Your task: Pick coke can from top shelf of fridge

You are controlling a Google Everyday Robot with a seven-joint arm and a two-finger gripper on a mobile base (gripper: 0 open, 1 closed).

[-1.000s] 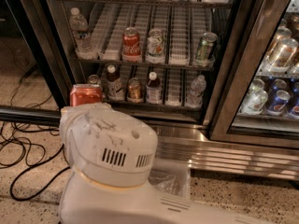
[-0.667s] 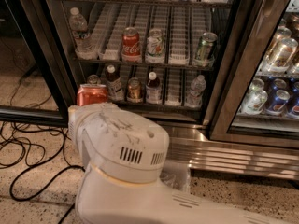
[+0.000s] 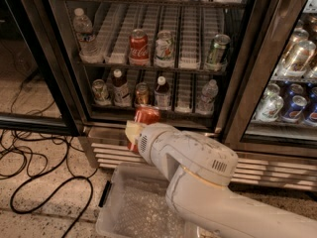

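Low in the centre of the frame, before the fridge (image 3: 250, 78) base, the pincer (image 3: 133, 133) is grasping the coke can (image 3: 147, 115).

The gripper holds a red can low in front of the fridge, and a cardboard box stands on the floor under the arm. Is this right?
Not quite: the camera view shows a clear plastic bin under the arm, not a cardboard box. The gripper does hold the coke can low before the fridge.
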